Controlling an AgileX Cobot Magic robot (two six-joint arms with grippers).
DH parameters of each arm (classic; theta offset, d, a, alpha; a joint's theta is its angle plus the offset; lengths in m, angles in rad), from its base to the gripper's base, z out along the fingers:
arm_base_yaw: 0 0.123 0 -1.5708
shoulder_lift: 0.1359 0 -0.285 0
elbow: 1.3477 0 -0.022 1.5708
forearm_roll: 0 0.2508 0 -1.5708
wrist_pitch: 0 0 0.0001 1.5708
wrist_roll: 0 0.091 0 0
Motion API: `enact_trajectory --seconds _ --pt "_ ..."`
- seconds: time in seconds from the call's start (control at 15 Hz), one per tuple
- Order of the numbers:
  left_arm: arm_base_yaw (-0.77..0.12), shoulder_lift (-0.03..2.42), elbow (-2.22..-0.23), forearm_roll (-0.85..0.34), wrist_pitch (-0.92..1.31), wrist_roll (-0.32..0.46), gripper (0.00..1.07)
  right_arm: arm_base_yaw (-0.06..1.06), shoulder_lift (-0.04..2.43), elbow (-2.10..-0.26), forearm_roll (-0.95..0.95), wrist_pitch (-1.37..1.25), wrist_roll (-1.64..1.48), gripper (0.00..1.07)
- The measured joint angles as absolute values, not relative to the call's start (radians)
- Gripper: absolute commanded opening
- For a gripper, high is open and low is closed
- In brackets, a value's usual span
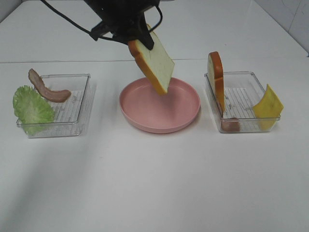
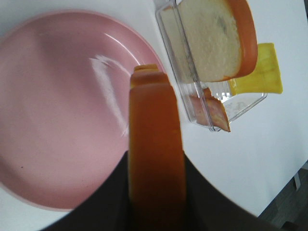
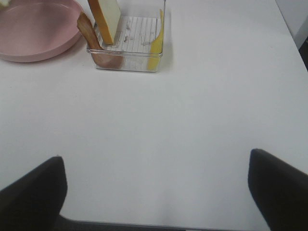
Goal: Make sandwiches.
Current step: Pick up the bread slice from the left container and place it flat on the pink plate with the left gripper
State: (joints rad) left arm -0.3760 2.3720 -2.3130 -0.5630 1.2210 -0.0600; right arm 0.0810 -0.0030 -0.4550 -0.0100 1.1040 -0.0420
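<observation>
My left gripper [image 1: 136, 37] is shut on a white bread slice with orange-brown crust [image 1: 154, 65] and holds it tilted above the round pink plate [image 1: 140, 110]. In the left wrist view the slice's crust edge [image 2: 154, 134] runs between the dark fingers [image 2: 108, 202] over the plate [image 2: 53, 120]. A second bread slice [image 1: 216, 77] stands on edge in the right clear tray [image 1: 244, 96], with a yellow cheese square [image 1: 268, 102] and a bacon strip [image 1: 231, 125]. Lettuce [image 1: 31, 107] and another bacon strip [image 1: 48, 90] lie in the left tray [image 1: 72, 116]. My right gripper [image 3: 154, 192] is open and empty over bare table.
The right wrist view shows the right tray [image 3: 127, 45] with bread [image 3: 107, 17], bacon [image 3: 88, 28] and cheese [image 3: 156, 41] ahead, next to the plate's rim [image 3: 33, 45]. The white table's far edge and a wall run along the right.
</observation>
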Motion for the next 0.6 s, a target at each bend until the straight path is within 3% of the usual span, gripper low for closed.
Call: enact_trajectory --seconds 0.33,0.6 --pt "-0.440 2.461 -2.313 -0.569 1.135 -0.061 0.00 0.081 -0.003 -0.455 -0.009 1.104 -0.042 0.99" --pt "-0.445 2.509 -2.313 -0.574 1.067 -0.124 0.00 0.081 -0.003 -0.455 -0.009 1.104 -0.042 0.99"
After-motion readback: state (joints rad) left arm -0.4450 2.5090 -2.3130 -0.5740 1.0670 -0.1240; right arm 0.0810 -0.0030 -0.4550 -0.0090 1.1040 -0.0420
